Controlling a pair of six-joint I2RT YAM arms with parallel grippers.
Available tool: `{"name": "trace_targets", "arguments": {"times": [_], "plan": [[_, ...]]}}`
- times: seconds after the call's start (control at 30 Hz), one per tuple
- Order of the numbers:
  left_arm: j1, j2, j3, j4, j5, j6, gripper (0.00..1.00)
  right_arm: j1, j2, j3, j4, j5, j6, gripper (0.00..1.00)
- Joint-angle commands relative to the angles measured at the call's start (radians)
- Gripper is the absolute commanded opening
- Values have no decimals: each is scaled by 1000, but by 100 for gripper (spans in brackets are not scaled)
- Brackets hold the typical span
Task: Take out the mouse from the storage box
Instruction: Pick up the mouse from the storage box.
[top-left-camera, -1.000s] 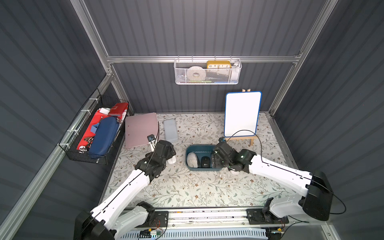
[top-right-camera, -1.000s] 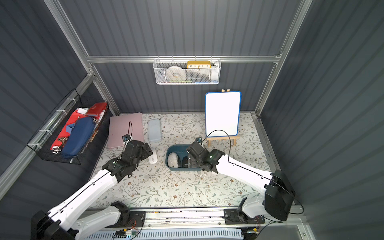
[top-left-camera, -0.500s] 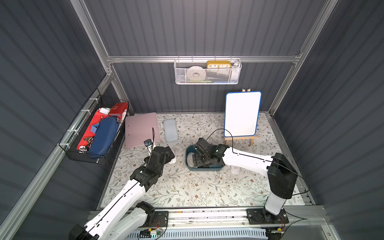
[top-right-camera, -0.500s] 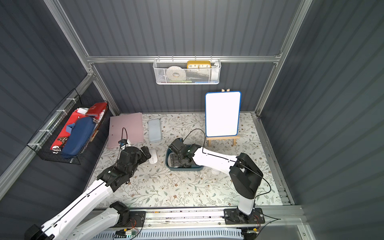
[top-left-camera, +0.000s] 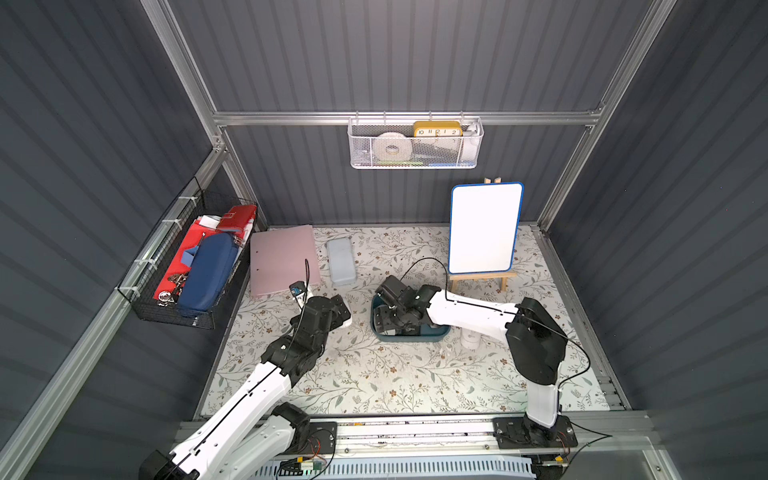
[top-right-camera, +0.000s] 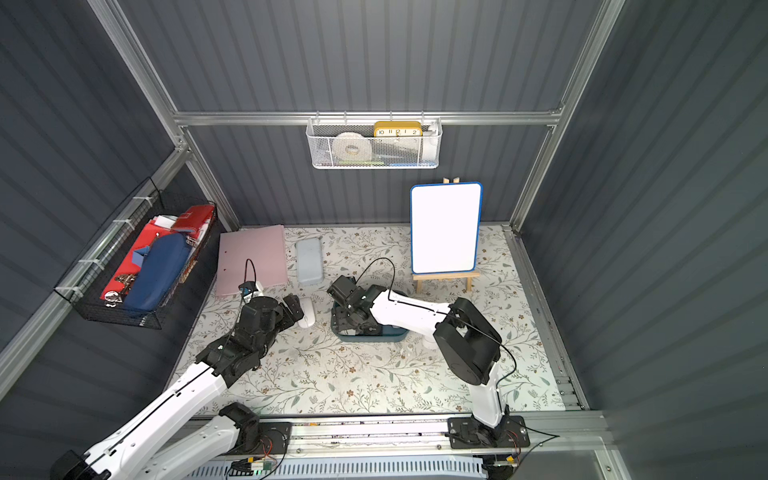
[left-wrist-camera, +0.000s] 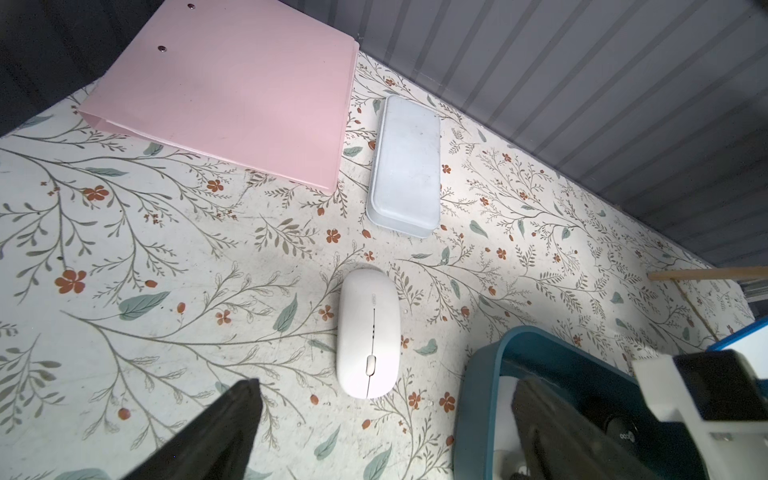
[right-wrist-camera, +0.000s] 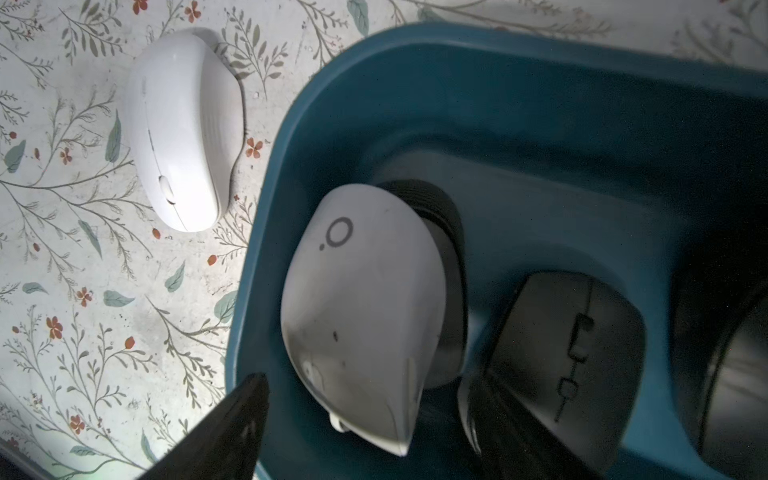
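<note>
The dark teal storage box (top-left-camera: 415, 337) (top-right-camera: 376, 337) (right-wrist-camera: 478, 91) sits mid-table. Inside it a light grey mouse (right-wrist-camera: 361, 311) lies tilted, and a black mouse (right-wrist-camera: 569, 345) lies beside it. My right gripper (right-wrist-camera: 365, 419) (top-left-camera: 390, 322) reaches down into the box's left end and is open. One finger is over the rim and the other between the two mice, neither pressing on the grey one. A white mouse (left-wrist-camera: 368, 332) (top-right-camera: 307, 312) lies on the table left of the box. My left gripper (left-wrist-camera: 386, 415) (top-left-camera: 338, 309) hovers open just short of it, holding nothing.
A pink binder (top-left-camera: 282, 259) and a flat pale-blue case (top-left-camera: 341, 261) lie behind the left arm. A whiteboard on an easel (top-left-camera: 484, 228) stands back right. A small white cylinder (top-left-camera: 470, 338) is right of the box. Wire baskets hang on the back wall (top-left-camera: 415, 143) and the left wall (top-left-camera: 195, 266).
The right arm folded and its gripper moved from the box's right side to over its left end, now covering the mice from above. The left arm shifted only slightly.
</note>
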Motion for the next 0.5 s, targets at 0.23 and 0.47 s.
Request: {"name": "trace_targets", "arguments": {"times": [0.23,0.47], "plan": [[0,10,-3,16,-5,10,99,-2,81,64,-37,-16,12,71],[0,-2,-11,15,-1,9,99,-2,74,62,-48,-5,16,63]]}}
